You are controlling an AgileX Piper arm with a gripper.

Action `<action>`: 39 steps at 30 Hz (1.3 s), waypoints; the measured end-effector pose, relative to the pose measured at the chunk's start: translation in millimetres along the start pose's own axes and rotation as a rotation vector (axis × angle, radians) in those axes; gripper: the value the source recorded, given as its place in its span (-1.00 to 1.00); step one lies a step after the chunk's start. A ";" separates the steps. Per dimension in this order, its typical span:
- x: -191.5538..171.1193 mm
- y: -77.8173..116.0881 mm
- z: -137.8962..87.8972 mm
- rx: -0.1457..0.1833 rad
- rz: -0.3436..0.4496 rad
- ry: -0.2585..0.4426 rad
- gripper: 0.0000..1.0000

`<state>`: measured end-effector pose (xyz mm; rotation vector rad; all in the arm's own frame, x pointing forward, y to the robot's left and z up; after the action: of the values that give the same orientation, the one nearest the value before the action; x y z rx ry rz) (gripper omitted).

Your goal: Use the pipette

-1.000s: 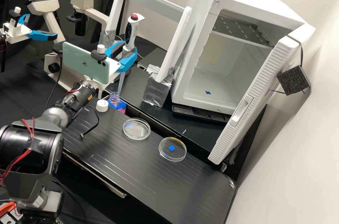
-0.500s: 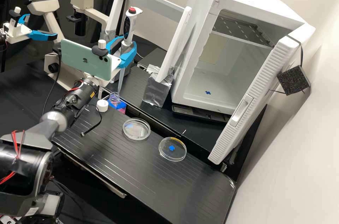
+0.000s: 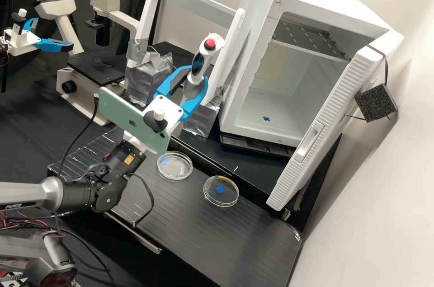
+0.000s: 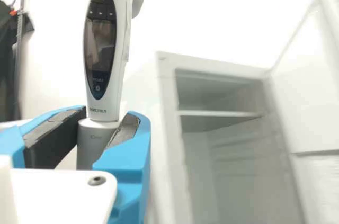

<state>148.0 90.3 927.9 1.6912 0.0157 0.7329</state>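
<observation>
In the high view my gripper (image 3: 196, 80) is over the bench's back edge, in front of the foil-wrapped foot of the white frame. Its two blue fingers are shut on the grey lower body of the white pipette (image 3: 202, 58), whose red button tops it. The pipette leans slightly to the right; I cannot make out its tip. From the wrist, the gripper (image 4: 107, 123) holds the pipette (image 4: 100, 44) below its dark display. A petri dish (image 3: 175, 166) lies near the phone on the arm, and another petri dish (image 3: 221, 191) with a blue mark lies farther right.
The white incubator (image 3: 246, 110) stands at the back right with its door (image 3: 323, 129) open. A microscope (image 3: 90, 70) is at the back left. Upright white frame posts (image 3: 226, 58) rise close behind the gripper. A second arm's gripper shows at the far left.
My gripper has swung right and towards the camera with the pipette, away from the small bottle. The phone and arm now cover the spot where the bottle and white cap showed. The dishes have not moved.
</observation>
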 end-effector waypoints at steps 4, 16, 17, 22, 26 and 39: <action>-13.0 4.8 9.8 -0.036 0.040 -0.052 -1.00; -37.2 9.3 31.1 -0.077 0.110 -0.191 -1.00; -38.0 9.6 31.6 -0.076 0.116 -0.195 -1.00; -38.9 10.7 31.0 -0.063 0.130 -0.193 -1.00; -41.3 9.9 29.9 -0.062 0.133 -0.191 -1.00; -43.1 8.9 29.0 -0.062 0.132 -0.188 -1.00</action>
<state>123.8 45.5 914.2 1.7075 -0.2495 0.6621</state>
